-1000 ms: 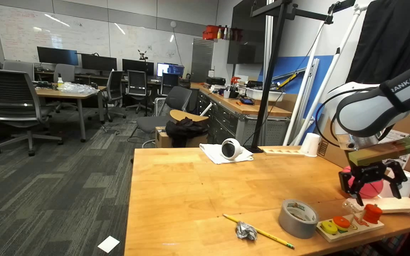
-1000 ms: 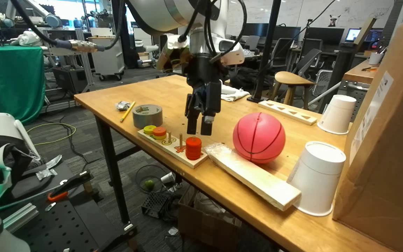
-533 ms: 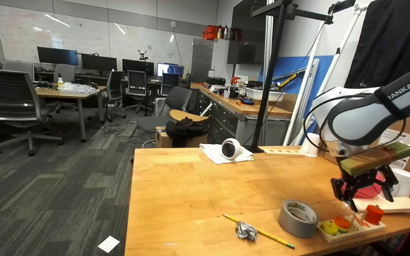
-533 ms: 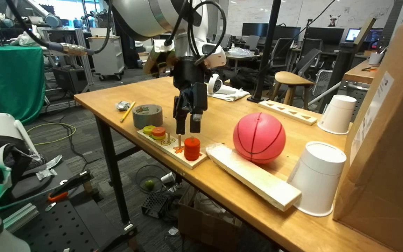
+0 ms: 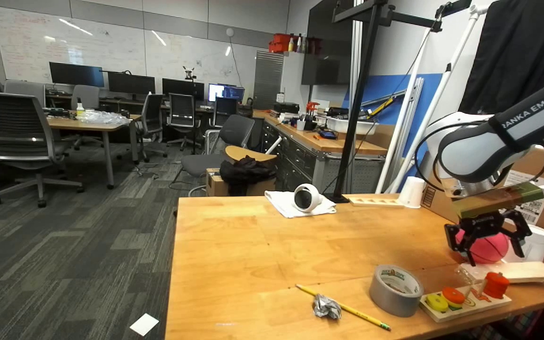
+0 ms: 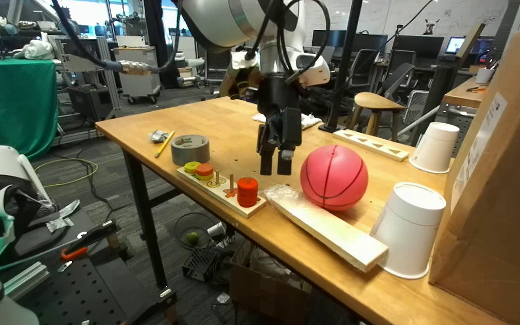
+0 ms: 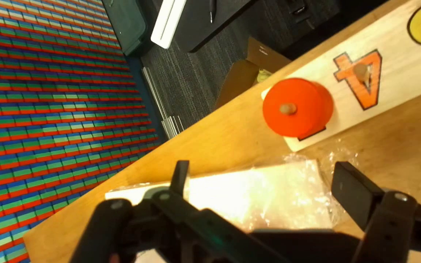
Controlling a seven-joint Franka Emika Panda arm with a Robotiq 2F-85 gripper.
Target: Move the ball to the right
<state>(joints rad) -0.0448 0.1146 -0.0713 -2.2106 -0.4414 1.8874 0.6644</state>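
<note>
I have the claw (image 7: pixel 263 182) wide apart in the wrist view, its fingers (image 7: pixel 355 195) set well to either side, with the pale board (image 7: pixel 254 193) in clear wrap showing through the gap; it grips nothing. In an exterior view the tips hang over the table (image 6: pixel 210 115), with wood showing between them and the wrapped end of the board. They are to the left of the ball (image 6: pixel 334 178) and just beside it, not touching: I can see a thin strip of tabletop between. The ball rests on the table along the far side of the board; whether the two touch I cannot tell. An upside-down white cup (image 6: pixel 409 230) stands to its near right. The ball is round, as wide one way as another, so I go by its dark seams: one drops almost upright from the top, leaning a little left lower down, and another bows across the lower half. To the near left of the claw lies the peg board (image 6: pixel 224 192) with its stack of red discs (image 6: pixel 247 192) at the right end.
</note>
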